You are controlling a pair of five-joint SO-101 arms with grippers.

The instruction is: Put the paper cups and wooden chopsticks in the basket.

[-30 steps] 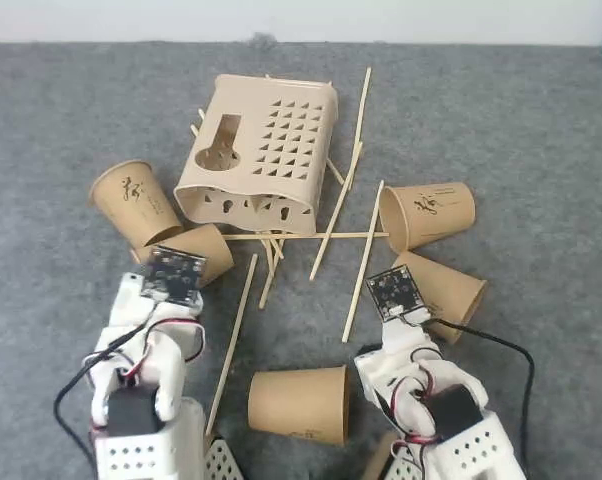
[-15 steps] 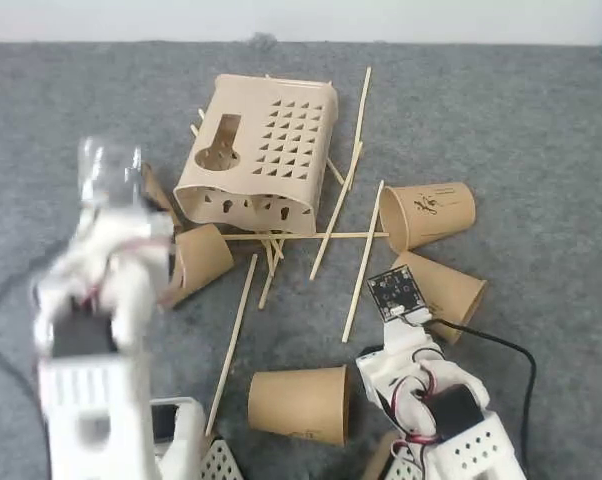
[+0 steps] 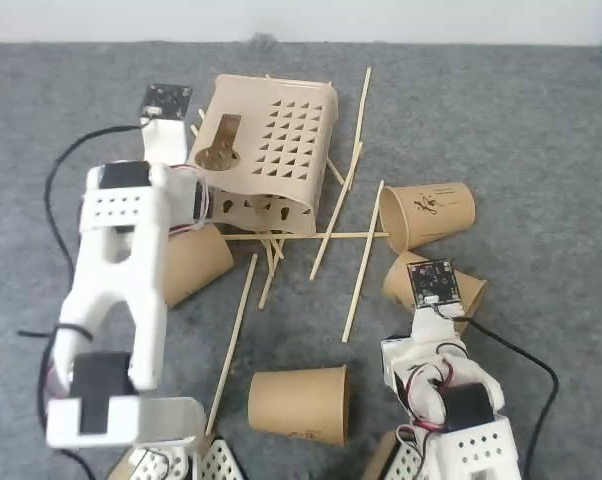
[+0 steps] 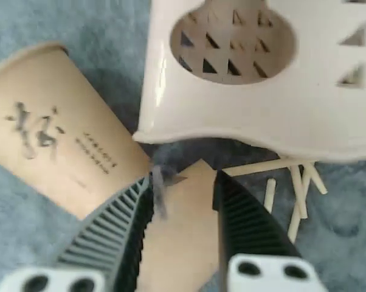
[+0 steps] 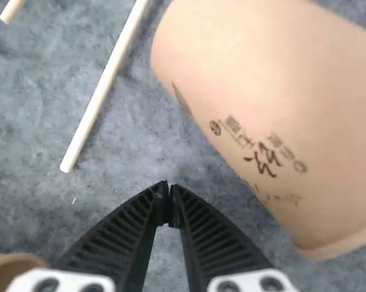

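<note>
The beige basket (image 3: 266, 150) lies on its side at the back of the grey mat. My left arm (image 3: 131, 205) stretches to the basket's left end. Its gripper (image 4: 184, 182) is open just above a plain paper cup (image 4: 177, 243), next to a printed cup (image 4: 55, 152) and the basket wall (image 4: 250, 103). That plain cup (image 3: 193, 262) peeks out beside the arm. My right gripper (image 5: 168, 198) is shut and holds nothing, hovering over the mat beside a printed cup (image 5: 280, 121) and a chopstick (image 5: 104, 85). Several chopsticks (image 3: 364, 262) lie scattered around the basket.
Another cup (image 3: 428, 214) lies on its side at the right, one (image 3: 299, 403) near the front between the arm bases, and one (image 3: 469, 290) under the right arm's camera board. A long chopstick (image 3: 235, 330) lies between the arms.
My left arm has swung from the front of the mat up to the basket's left end, covering the printed cup there. The right arm has shifted slightly to the right.
</note>
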